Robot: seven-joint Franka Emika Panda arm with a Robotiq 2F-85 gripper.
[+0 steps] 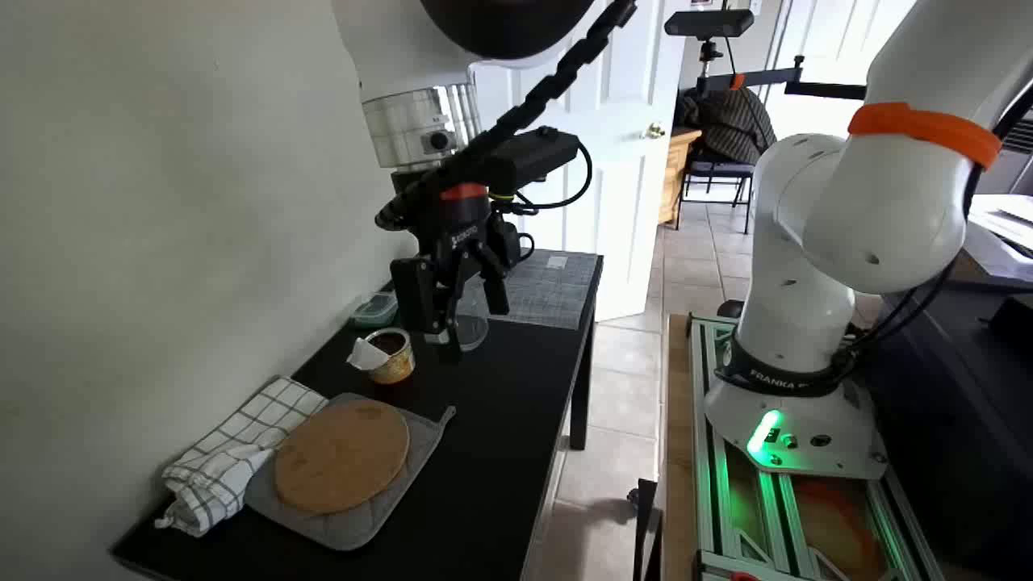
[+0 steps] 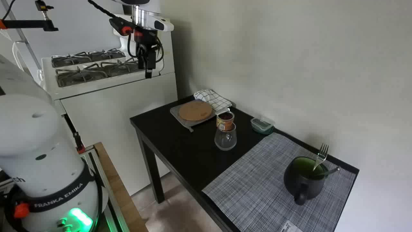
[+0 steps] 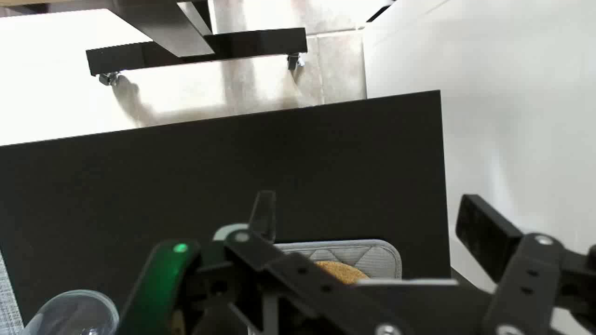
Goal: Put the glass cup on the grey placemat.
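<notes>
The transparent glass cup (image 1: pixel 470 329) stands upright on the black table, partly behind my gripper in this exterior view. It shows fully in an exterior view (image 2: pixel 226 141), just off the placemat's edge, and at the lower left corner of the wrist view (image 3: pixel 74 314). The grey placemat (image 2: pixel 248 180) covers one end of the table; it also shows in an exterior view (image 1: pixel 542 286) and as a sliver in the wrist view (image 3: pixel 6 298). My gripper (image 1: pixel 460 315) is open and empty, high above the table and away from the cup; its fingers show in the wrist view (image 3: pixel 372 223).
A black mug (image 2: pixel 299 180) holding a fork stands on the placemat. An opened can (image 2: pixel 225 120) stands right beside the cup. A small green container (image 2: pixel 262 126) is by the wall. A light grey mat with a tan disc (image 1: pixel 343 456) and a checked cloth (image 1: pixel 270 407) lie at the opposite end.
</notes>
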